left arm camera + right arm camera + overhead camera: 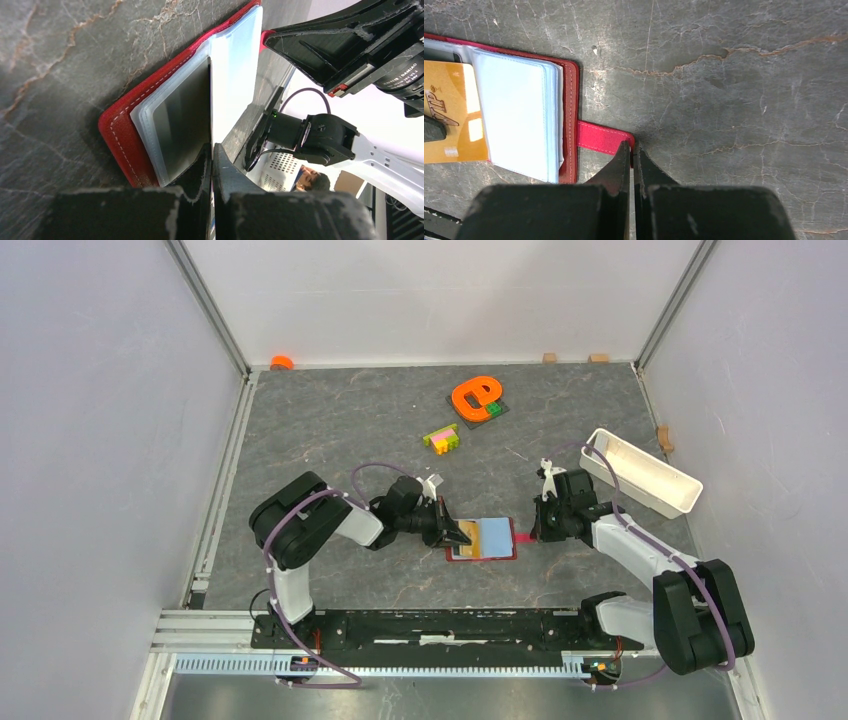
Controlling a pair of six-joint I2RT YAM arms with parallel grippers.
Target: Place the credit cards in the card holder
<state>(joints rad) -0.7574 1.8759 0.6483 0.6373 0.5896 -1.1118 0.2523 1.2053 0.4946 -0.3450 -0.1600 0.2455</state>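
Note:
The card holder (497, 552) lies open on the table between the arms, red cover down and light-blue sleeves (516, 117) up. My left gripper (462, 534) is shut on an orange-brown credit card (449, 115) and holds it over the holder's left half. In the left wrist view the card (182, 117) stands edge-on between my jaws (212, 150), its far end at the clear sleeves beside the red cover (117, 137). My right gripper (632, 147) is shut on the end of the red snap tab (601, 137), low on the table at the holder's right side (535, 533).
A white oblong tray (645, 472) stands at the right behind my right arm. An orange e-shaped toy (475, 397) and multicoloured bricks (441, 438) lie further back. Small wooden blocks (549, 357) sit along the back wall and the right wall.

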